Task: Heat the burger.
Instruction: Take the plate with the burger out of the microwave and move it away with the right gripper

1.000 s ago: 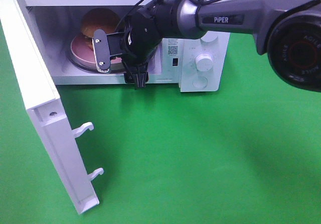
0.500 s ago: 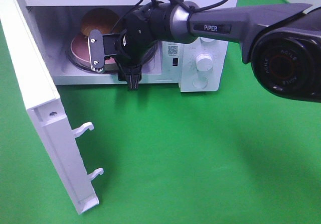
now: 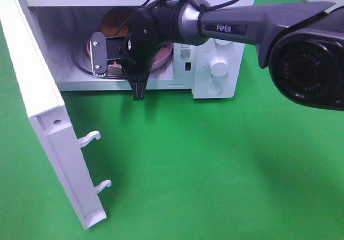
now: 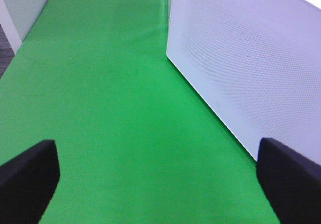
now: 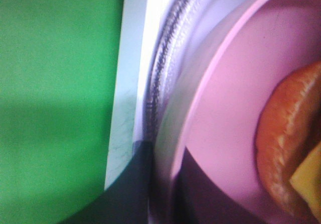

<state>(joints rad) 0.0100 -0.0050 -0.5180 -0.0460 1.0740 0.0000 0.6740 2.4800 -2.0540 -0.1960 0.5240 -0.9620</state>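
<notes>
The burger (image 3: pixel 114 20), with a golden-brown bun, sits on a round pink plate (image 3: pixel 163 56) inside the open white microwave (image 3: pixel 215 46). My right gripper (image 3: pixel 131 71) reaches into the cavity and is shut on the plate's near rim; the wrist hides most of the plate. The right wrist view shows the plate (image 5: pixel 225 118) close up, the burger's bun and cheese (image 5: pixel 286 148) at the edge, and one dark finger (image 5: pixel 125 199) by the rim on the glass turntable (image 5: pixel 165 68). My left gripper (image 4: pixel 160 194) is open over the green cloth, out of the exterior view.
The microwave door (image 3: pixel 48 121) stands swung open to the left with two latch hooks (image 3: pixel 88 138); its white outer face shows in the left wrist view (image 4: pixel 241 58). The control knobs (image 3: pixel 219 66) are on the microwave's right side. A green cloth (image 3: pixel 215 170) covers the table.
My right gripper has moved slightly to the left and closed on the plate with the burger inside the microwave. The door has not moved.
</notes>
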